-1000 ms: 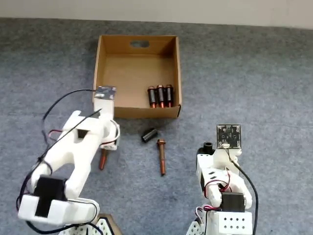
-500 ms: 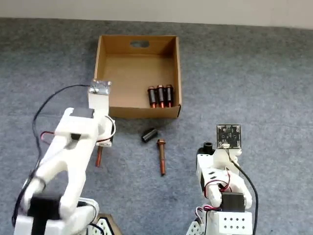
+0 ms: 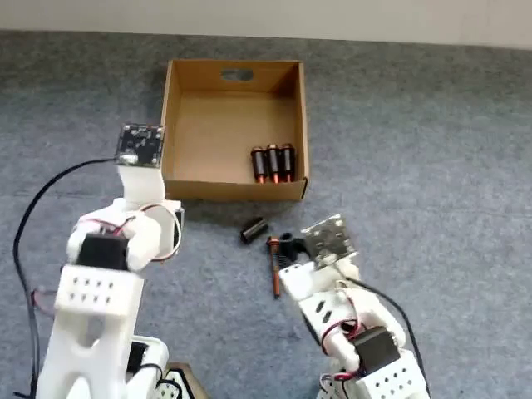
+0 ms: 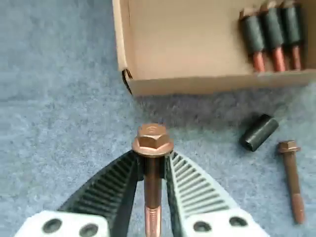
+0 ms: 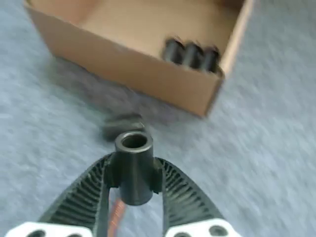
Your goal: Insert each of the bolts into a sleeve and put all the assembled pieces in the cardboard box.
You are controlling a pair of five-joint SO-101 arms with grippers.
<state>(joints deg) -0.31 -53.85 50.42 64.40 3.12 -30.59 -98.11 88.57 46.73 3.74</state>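
Observation:
My left gripper (image 4: 153, 170) is shut on a copper bolt (image 4: 152, 140), held head-first over the carpet in front of the cardboard box (image 4: 197, 85). My right gripper (image 5: 134, 173) is shut on a black sleeve (image 5: 133, 144), its hole facing the camera. In the high view that sleeve (image 3: 288, 243) hangs just right of a loose bolt (image 3: 274, 268) lying on the carpet. A loose black sleeve (image 3: 253, 229) lies near the box's front wall (image 3: 237, 190). Three assembled pieces (image 3: 273, 163) lie side by side inside the box at its front right.
Grey carpet covers the table around the box. The left arm (image 3: 108, 249) stands to the left of the box's front corner, and its cable loops out to the left. The right arm (image 3: 341, 307) leans in from the lower right.
The left arm has lifted with the bolt. The right arm has swung forward and left, bringing its sleeve next to the loose bolt.

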